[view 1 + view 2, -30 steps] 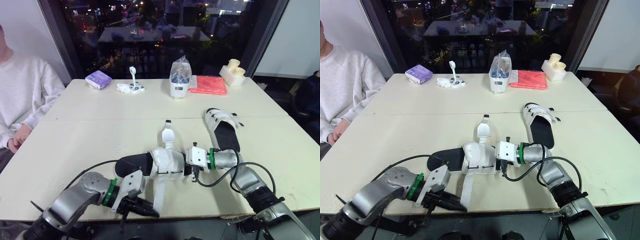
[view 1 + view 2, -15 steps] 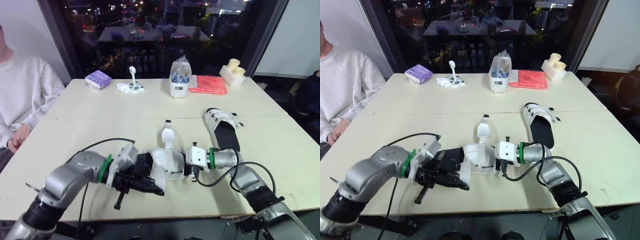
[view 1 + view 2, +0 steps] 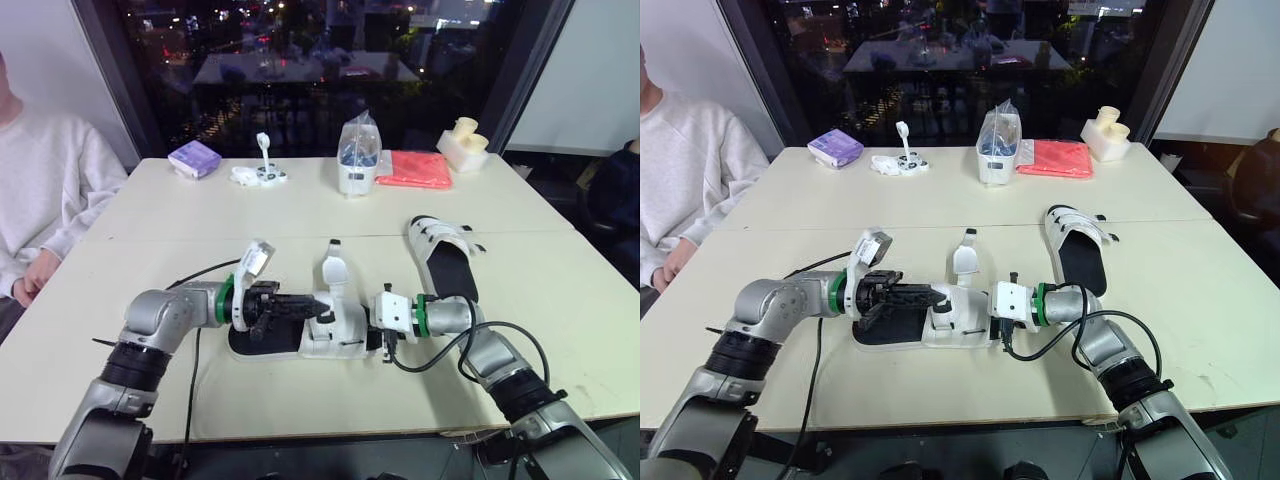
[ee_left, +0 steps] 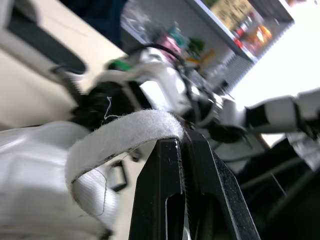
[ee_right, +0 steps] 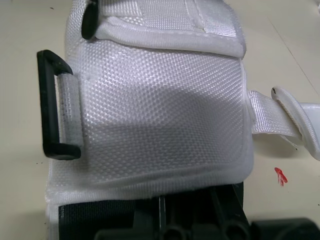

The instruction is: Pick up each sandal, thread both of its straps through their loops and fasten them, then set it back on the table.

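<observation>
1. left gripper (image 3: 312,302) is pinched together on the tip of a white velcro strap (image 4: 117,137). the strap arches over the near sandal (image 3: 330,330), which lies flat on the tabletop (image 3: 150,260) between the arms.
2. right gripper (image 3: 370,332) looks clamped on that sandal's sole edge. black loop (image 5: 50,105) sits empty beside the mesh upper.
3. risk: the pinch is only on the strap tip, so a hard pull could slip it out.
4. risk: velcro may grab the upper before the tip reaches the loop.
5. risk: a sideways tug could twist the sandal out of the right hold.
6. second strap (image 3: 333,272) lies flat toward the back of the table, unthreaded.
7. other sandal (image 3: 447,262) lies further back on the right, apart from the grippers.
</observation>
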You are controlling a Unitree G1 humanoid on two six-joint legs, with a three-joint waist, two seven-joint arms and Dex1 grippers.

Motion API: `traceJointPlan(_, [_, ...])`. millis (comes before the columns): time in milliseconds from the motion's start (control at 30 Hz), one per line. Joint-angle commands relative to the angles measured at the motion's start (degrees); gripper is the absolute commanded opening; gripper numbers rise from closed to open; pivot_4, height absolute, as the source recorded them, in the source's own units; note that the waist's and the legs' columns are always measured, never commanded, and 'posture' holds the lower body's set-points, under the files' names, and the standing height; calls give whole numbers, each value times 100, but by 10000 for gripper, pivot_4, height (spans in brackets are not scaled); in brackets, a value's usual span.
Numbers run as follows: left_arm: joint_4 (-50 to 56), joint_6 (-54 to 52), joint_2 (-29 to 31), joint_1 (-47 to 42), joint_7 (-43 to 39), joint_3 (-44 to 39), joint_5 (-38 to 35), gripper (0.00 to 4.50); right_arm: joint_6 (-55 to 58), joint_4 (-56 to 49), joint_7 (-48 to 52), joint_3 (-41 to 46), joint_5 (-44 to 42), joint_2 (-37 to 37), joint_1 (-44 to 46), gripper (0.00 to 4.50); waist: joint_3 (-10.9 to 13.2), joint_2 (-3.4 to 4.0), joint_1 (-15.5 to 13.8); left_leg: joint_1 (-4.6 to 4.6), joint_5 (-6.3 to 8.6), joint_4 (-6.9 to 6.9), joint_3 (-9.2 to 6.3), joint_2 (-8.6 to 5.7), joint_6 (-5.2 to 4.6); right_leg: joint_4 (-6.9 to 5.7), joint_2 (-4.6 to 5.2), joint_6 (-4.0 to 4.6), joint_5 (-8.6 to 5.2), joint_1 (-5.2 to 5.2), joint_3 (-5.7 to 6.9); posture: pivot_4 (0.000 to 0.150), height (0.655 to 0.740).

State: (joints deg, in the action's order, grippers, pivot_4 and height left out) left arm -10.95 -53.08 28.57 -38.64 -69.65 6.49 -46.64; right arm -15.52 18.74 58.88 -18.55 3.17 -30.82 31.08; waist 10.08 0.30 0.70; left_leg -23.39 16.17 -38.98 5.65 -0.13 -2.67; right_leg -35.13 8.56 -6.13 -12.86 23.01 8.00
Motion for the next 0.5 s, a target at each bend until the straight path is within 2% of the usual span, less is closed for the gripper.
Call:
traceJointPlan(33, [-432, 266, -170, -293, 361, -370, 225, 338, 196, 313, 99, -279, 377, -120, -267, 0, 0, 0, 0, 0, 0, 0, 0, 0, 0, 0, 0, 0, 0, 0, 0, 1500, 7400])
traceJointPlan(267, [-1054, 443, -518, -409, 357, -427, 434, 338, 222, 340, 74, -289, 390, -78, -225, 0, -2, -2, 0, 2, 0, -1, 0, 0, 2, 0, 3, 0, 1, -2, 0, 1500, 7400])
traceJointPlan(500, [-1054, 273, -767, -499, 180, -611, 232, 338, 245, 296, 52, -283, 385, -80, -253, 0, -3, -4, 0, 3, 0, -1, -1, 0, 5, 1, 9, 1, 1, -4, 0, 1500, 7400])
